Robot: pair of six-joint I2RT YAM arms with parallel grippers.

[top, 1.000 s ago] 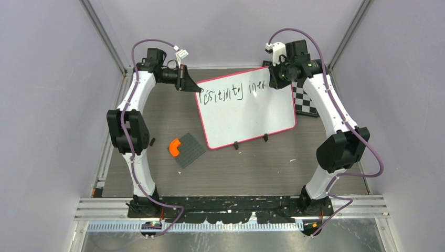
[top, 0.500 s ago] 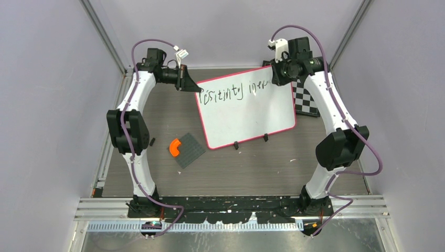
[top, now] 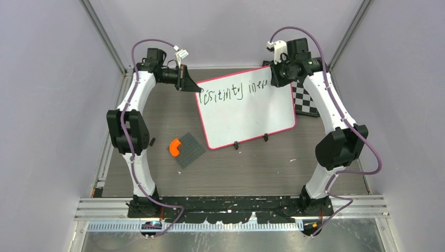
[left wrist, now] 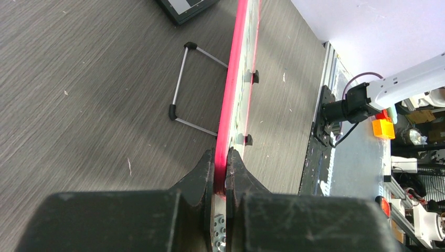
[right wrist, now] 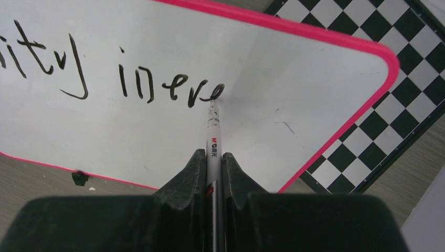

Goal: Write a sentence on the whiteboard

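Observation:
The whiteboard (top: 246,110), white with a pink rim, stands tilted at the back of the table. My left gripper (top: 198,90) is shut on its upper left corner; in the left wrist view the pink rim (left wrist: 231,94) runs edge-on between the fingers of the left gripper (left wrist: 220,157). My right gripper (right wrist: 213,156) is shut on a white marker (right wrist: 213,137), whose tip touches the whiteboard (right wrist: 294,68) at the end of the sentence (right wrist: 152,86). From above, the sentence (top: 236,88) is one black line along the board's top, and the right gripper (top: 272,81) is at its right end.
A black-and-white checkered board (top: 307,100) lies behind the whiteboard's right edge. A dark grey studded plate (top: 190,150) with an orange piece (top: 174,147) lies front left of the board. A wire stand (left wrist: 191,84) props the board from behind.
The right gripper has drawn the marker slightly to the right, adding another letter to the end of the line. The left arm has not moved.

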